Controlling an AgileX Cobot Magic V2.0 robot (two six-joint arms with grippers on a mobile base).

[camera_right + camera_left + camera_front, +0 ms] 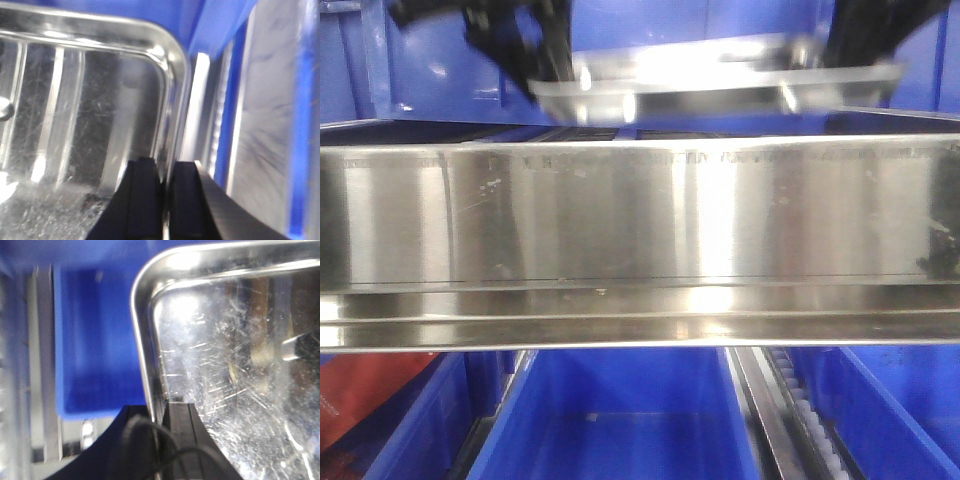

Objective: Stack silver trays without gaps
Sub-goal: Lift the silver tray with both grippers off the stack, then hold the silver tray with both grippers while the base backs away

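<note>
The tray (720,85) hangs in the air at the top of the front view, blurred, carried between our two arms. We see only this one tray clearly. Its floor is scratched and shiny, and its rounded corners show in both wrist views.

Our left hand (160,411) is clamped on the tray's left rim, one black finger (182,440) inside the wall and the other outside. Our right hand (164,169) is clamped on the right rim in the same way, with the thin rim pinched between its fingers (142,200).

A blue bin (95,340) lies just beside the tray's left corner and below it. In the front view, blue walls stand behind the tray. A wide steel band (640,220) crosses the picture beneath it, and more blue bins (620,420) sit lower down, below the band.
</note>
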